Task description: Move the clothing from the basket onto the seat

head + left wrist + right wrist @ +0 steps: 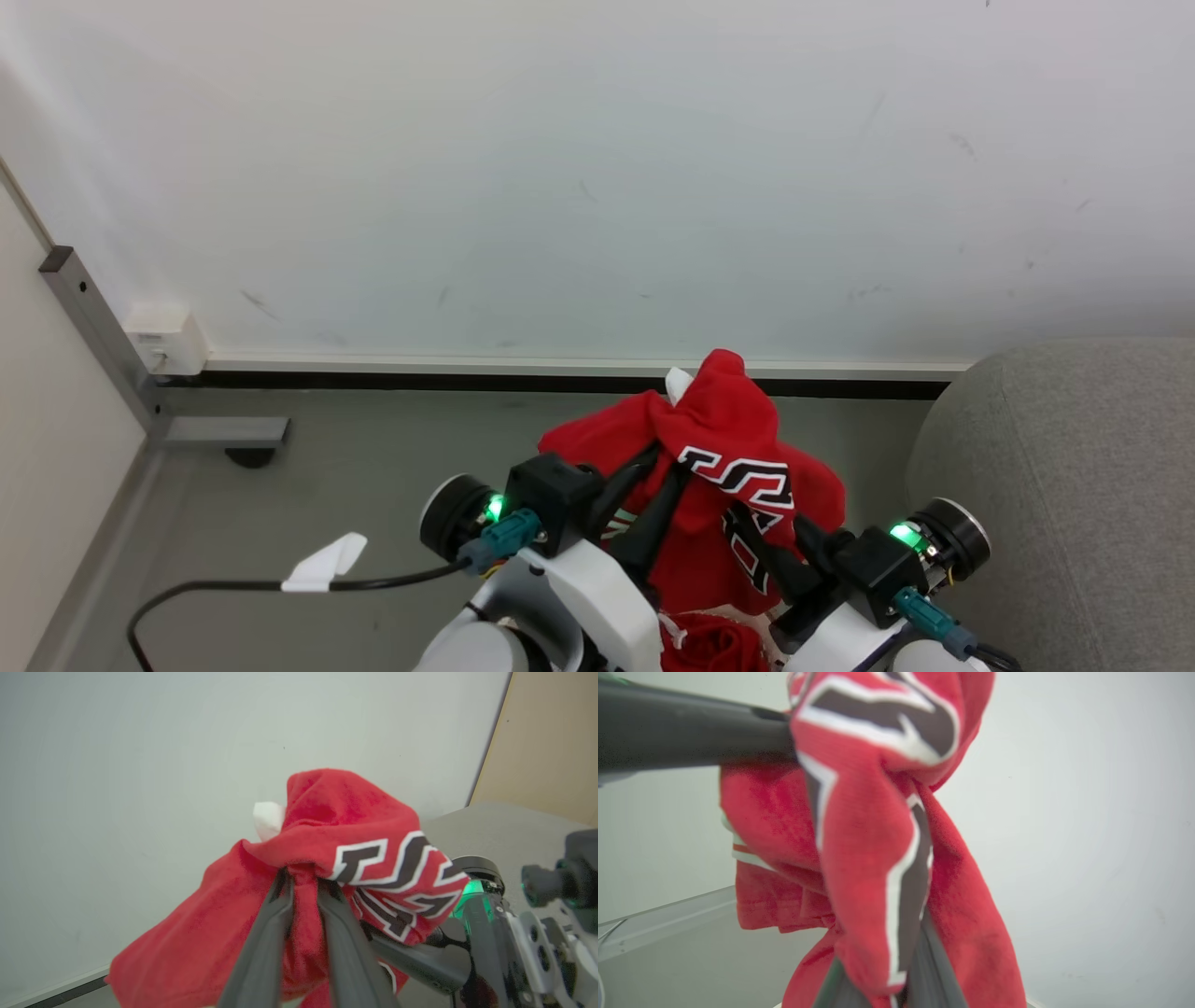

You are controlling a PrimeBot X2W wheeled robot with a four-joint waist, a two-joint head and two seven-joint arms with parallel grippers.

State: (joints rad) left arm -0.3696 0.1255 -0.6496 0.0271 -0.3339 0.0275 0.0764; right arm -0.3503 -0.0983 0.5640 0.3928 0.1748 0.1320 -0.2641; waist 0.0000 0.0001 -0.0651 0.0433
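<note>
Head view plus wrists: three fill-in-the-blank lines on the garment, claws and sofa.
The left claw and right claw are both shut on the ____ garment.
Its block lettering is black, outlined in ____.
The grey sofa is on the robot's ____ side.
Missing words: red; white; right.

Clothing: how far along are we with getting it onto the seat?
Done: one red lettered garment is lifted, hanging in front of the wall. In hand: the left gripper and right gripper are both shut on it. Left: it has not reached the seat at the right, and more red cloth lies low at the head view's bottom edge.
</note>
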